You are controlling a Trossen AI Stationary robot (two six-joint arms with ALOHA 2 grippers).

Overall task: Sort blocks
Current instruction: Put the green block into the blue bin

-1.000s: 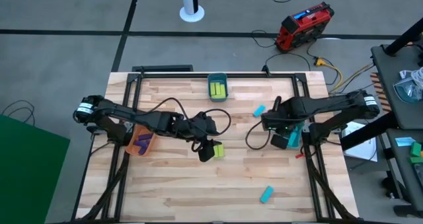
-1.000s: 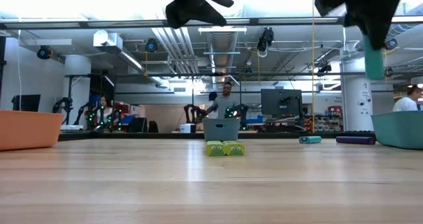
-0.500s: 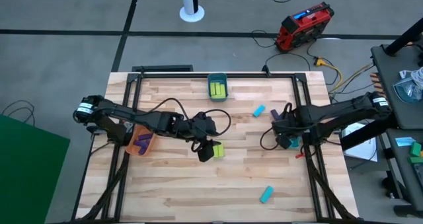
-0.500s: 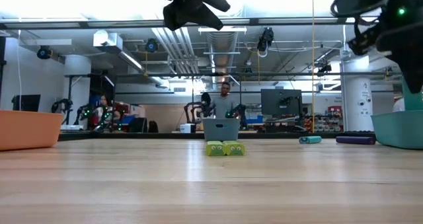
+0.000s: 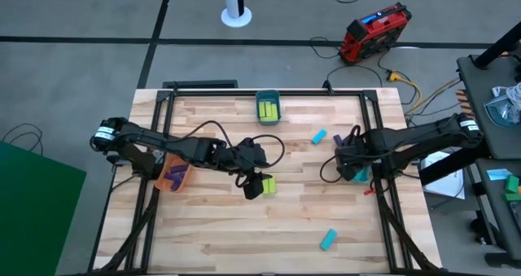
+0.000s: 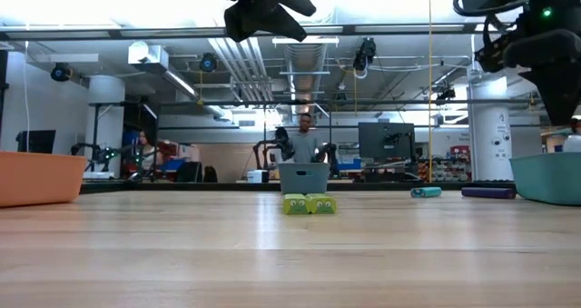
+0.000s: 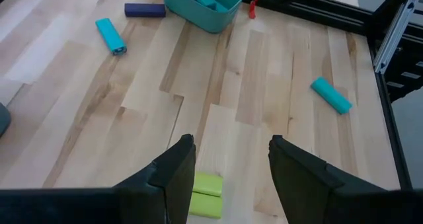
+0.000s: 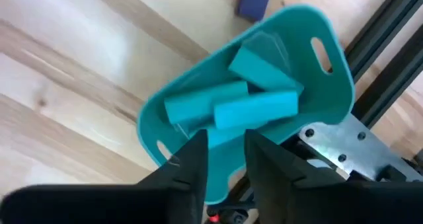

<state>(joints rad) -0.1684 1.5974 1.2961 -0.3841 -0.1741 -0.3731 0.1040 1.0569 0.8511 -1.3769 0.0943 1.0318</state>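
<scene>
Sorting station: right arm lowered over teal bin

Since a second ago, the right end effector (image 5: 356, 164) has moved lower over the teal bin (image 8: 198, 128), and the cyan block it was carrying is no longer showing between its fingers. Its fingers (image 8: 264, 164) are standing slightly apart, holding nothing.

- Cyan blocks (image 8: 254, 108): four are lying inside the teal bin, directly under the right end effector.
- Purple block (image 8: 254, 0): lying on the tabletop (image 5: 220, 227) just beyond the bin.
- Left end effector (image 7: 231, 161): hanging with fingers apart and empty, unmoved, above the yellow-green blocks (image 7: 206, 195), which are lying side by side right under its fingertips.
- Loose cyan blocks: one (image 5: 320, 136) and another (image 5: 328, 240) are lying well apart from both end effectors.
- Far bin (image 5: 268, 107): holding yellow-green blocks.
- Orange bin (image 5: 174, 176): holding purple blocks, beside the left arm.
</scene>
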